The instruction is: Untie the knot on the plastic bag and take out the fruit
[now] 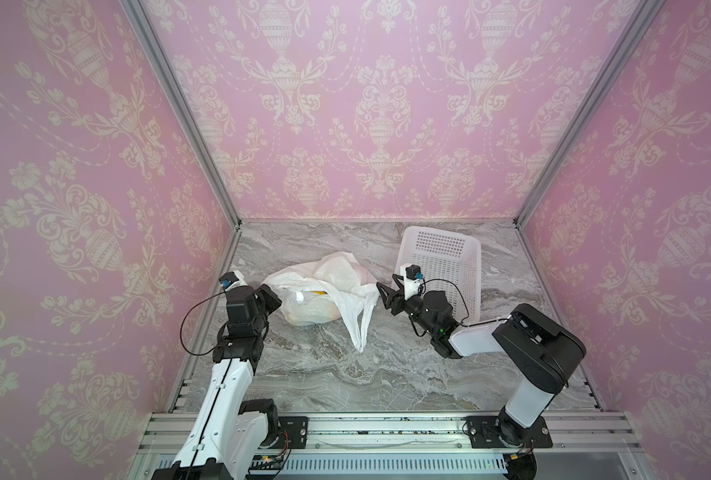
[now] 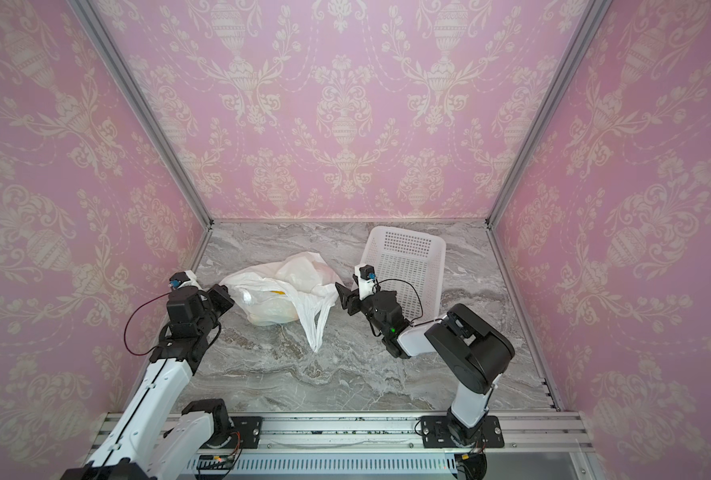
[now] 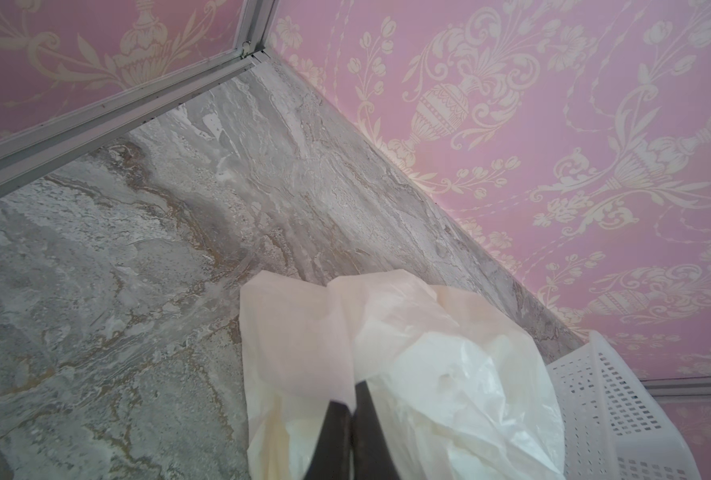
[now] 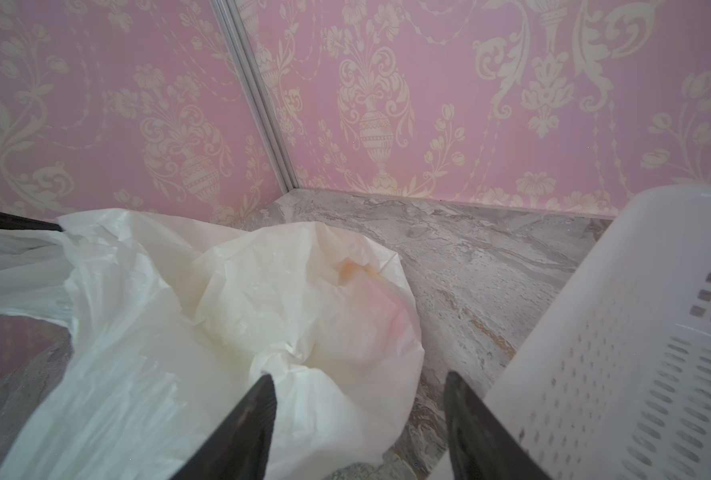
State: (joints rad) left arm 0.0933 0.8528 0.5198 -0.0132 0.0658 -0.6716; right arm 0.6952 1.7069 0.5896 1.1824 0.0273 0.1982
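Note:
The plastic bag (image 1: 324,276) (image 2: 291,270) lies crumpled mid-table, its mouth gaping toward the front. One handle loop trails loose toward the front; the knot is out of view. One yellow fruit (image 1: 319,293) (image 2: 278,293) shows inside the mouth. Pink and orange tints (image 4: 387,309) show through the film in the right wrist view. My left gripper (image 1: 267,296) (image 3: 353,405) is shut on the bag's left edge (image 3: 303,332). My right gripper (image 1: 387,286) (image 4: 358,377) stands open at the bag's right side, gripping nothing; bag film (image 4: 220,299) lies between its fingers.
A white perforated basket (image 1: 472,253) (image 2: 439,253) (image 4: 594,291) stands upright at the back right, right behind my right gripper. Pink patterned walls close in the table on three sides. Grey marble surface (image 1: 345,374) stretches in front of the bag.

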